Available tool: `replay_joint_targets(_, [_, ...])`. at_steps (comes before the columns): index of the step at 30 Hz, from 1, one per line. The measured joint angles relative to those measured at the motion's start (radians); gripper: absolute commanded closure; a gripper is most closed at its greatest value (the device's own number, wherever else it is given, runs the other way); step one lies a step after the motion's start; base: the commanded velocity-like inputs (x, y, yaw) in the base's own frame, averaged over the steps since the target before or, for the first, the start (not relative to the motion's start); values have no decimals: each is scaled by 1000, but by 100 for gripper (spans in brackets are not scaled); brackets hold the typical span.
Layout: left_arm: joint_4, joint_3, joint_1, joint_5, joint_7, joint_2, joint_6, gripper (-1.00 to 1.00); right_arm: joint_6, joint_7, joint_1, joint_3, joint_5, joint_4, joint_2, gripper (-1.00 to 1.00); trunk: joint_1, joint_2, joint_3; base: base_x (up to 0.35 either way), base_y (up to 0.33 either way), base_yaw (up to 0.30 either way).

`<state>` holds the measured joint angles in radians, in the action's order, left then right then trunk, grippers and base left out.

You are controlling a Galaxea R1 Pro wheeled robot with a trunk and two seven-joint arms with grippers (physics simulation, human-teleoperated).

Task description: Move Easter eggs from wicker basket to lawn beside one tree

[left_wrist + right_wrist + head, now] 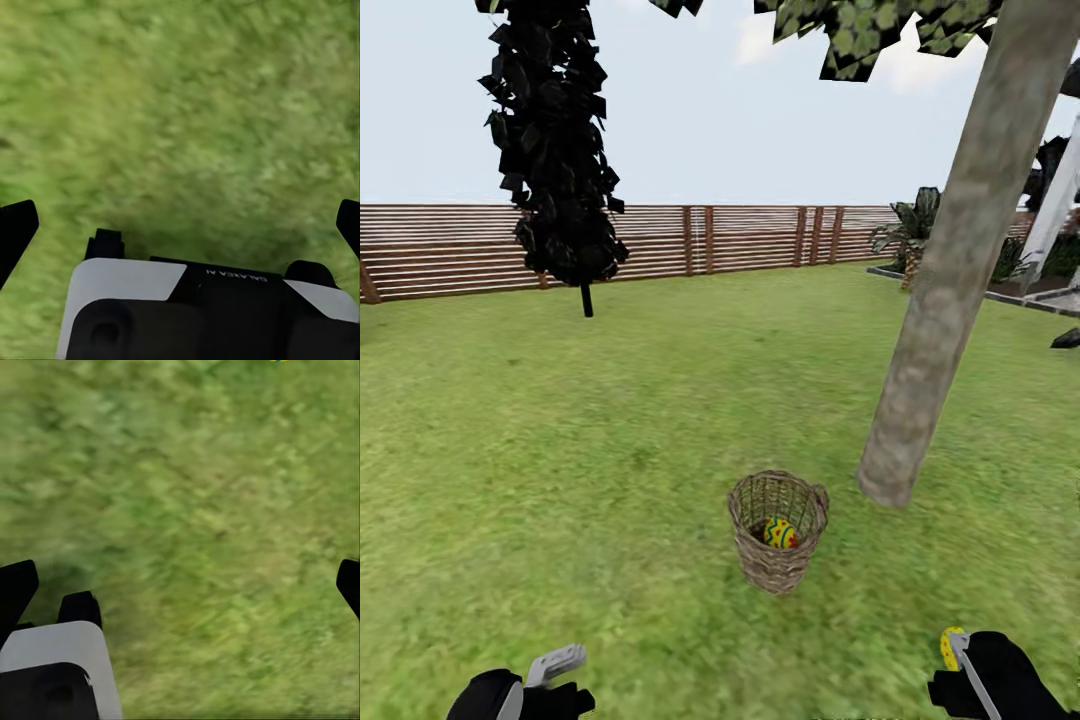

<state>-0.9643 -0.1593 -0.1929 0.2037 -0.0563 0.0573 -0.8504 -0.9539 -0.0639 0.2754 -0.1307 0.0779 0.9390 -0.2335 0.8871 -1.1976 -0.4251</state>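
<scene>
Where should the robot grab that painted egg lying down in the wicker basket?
Probably from straight above, through the basket's open round rim. The egg lies deep inside and the woven walls block every side approach. Close the jaws across its narrower middle, since its rounded ends would likely slip.

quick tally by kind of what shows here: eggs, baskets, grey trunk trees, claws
wicker basket: 1
grey-trunked tree: 1
claws: 2, left claw and right claw, both open
Easter eggs in view: 2, one in the basket, one beside the right claw
total: 6
</scene>
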Motion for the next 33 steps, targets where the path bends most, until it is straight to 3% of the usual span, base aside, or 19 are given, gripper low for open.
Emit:
replay_joint_targets(11, [0, 0, 0, 0, 0, 0, -2, -100, -1, 1, 0, 0, 3, 0, 0, -100, 0, 0, 1, 0, 325, -19])
replay_joint_targets(29, [2, 0, 0, 0, 0, 0, -2, -100, -1, 1, 0, 1, 4, 0, 3, -100, -69, 126, 60, 58, 326, -42])
replay_joint_targets(33, [10, 0, 0, -2, 0, 0, -2, -100, -2, 1, 0, 1, 4, 0, 3, -100, -69, 126, 65, 73, 326, -234])
